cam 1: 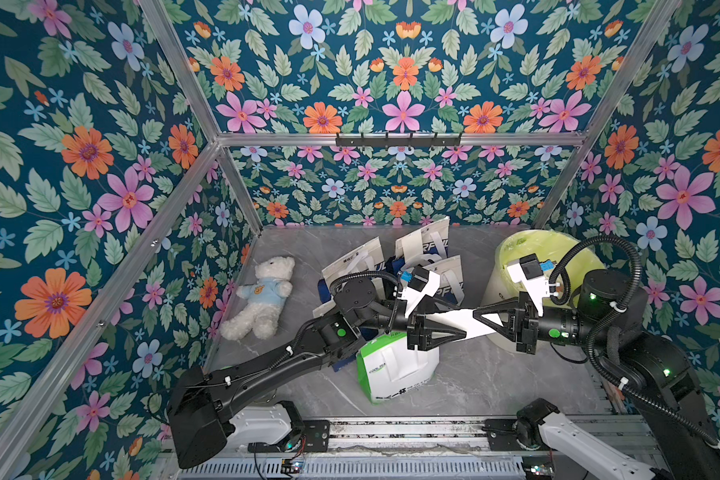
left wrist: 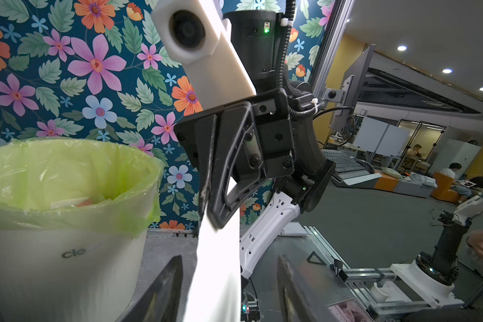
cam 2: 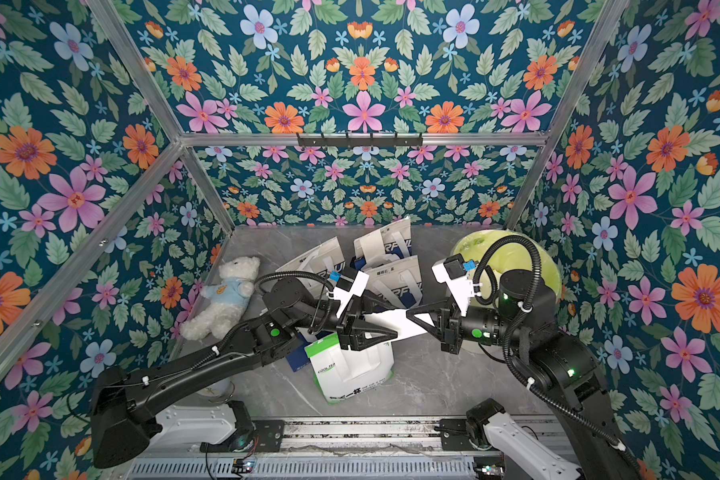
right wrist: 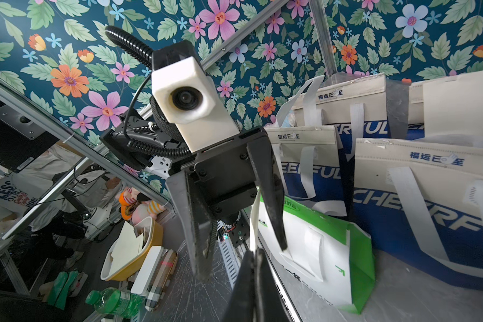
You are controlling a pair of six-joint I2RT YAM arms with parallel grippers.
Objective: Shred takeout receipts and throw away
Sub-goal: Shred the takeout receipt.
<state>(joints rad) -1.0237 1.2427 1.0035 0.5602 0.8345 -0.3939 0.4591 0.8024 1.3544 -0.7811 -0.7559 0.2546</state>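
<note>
**White receipt held mid-air between two pincers**

White paper, a single receipt (cam 1: 470, 323), hangs above the grey bench (cam 1: 495, 374). It sits between the green-and-white bag (cam 1: 395, 370) and the bin (cam 1: 501, 291) with its pale green liner, just beside the bin. The right pincer (cam 1: 479, 313) is clamped tight on one end of the sheet. The left pincer (cam 1: 459, 329) faces it tip to tip, with its jaws standing apart on either side of the sheet. In the left wrist view a gap shows between the paper and each of the fingers (left wrist: 168, 290). Blue-and-white bags (cam 1: 427, 243) stand behind the arms near the back wall. A white teddy bear (cam 1: 262, 295) lies at the left side of the bench.
</note>
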